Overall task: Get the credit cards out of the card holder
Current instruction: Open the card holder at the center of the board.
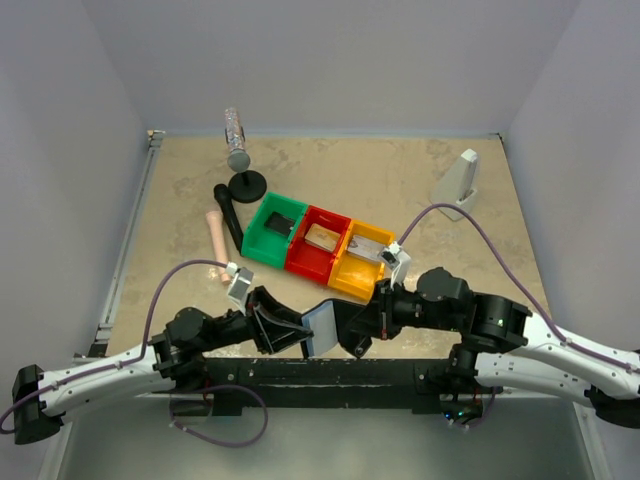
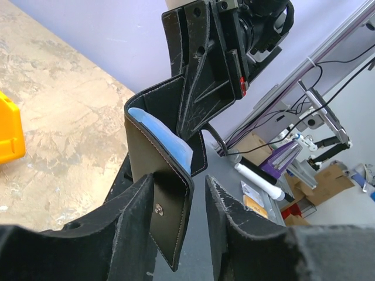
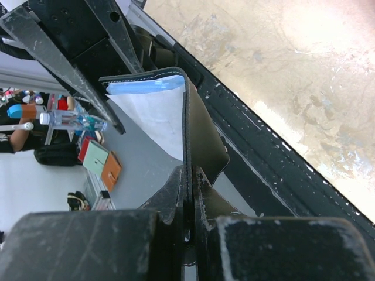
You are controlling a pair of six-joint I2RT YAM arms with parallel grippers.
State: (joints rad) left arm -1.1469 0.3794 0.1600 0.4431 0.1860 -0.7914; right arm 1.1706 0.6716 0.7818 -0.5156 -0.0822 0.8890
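1. I see one card holder, held up at the lower centre of the top view between my two pincers.
2. My right pincer is clamped tight on one flap.
3. My left pincer straddles the snap flap, narrowly parted, with a gap on one side.
4. Three bins, green, red and yellow, sit in a row mid-frame on the worktop.
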